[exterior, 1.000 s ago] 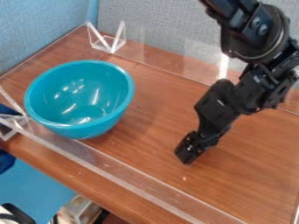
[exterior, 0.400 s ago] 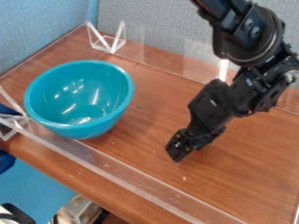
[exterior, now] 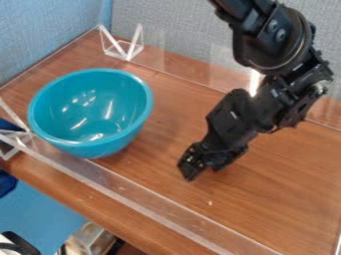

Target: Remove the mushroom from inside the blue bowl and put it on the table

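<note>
Gripper (exterior: 194, 165) tip is a dark blob low over the table (exterior: 160, 169); the jaw gap can't be read from the camera view. Whether the tip touches the wood can't be told. The upper arm runs out of frame at the top and right edge.

Mushroom: not visible. The blue bowl (exterior: 88, 114) sits well apart to the gripper's left in the picture, interior shows only glossy highlights, nothing recognisable inside. No mushroom shape on the wood around the gripper either; the arm body hides the strip of table behind it.

Room: bare wood between gripper and bowl, and below the tip out to the clear front wall (exterior: 147, 211), which is near. Back wall (exterior: 173, 55) lies behind the arm. The bowl sits just beside the left wall, whose corner bracket is partly cut off.
</note>
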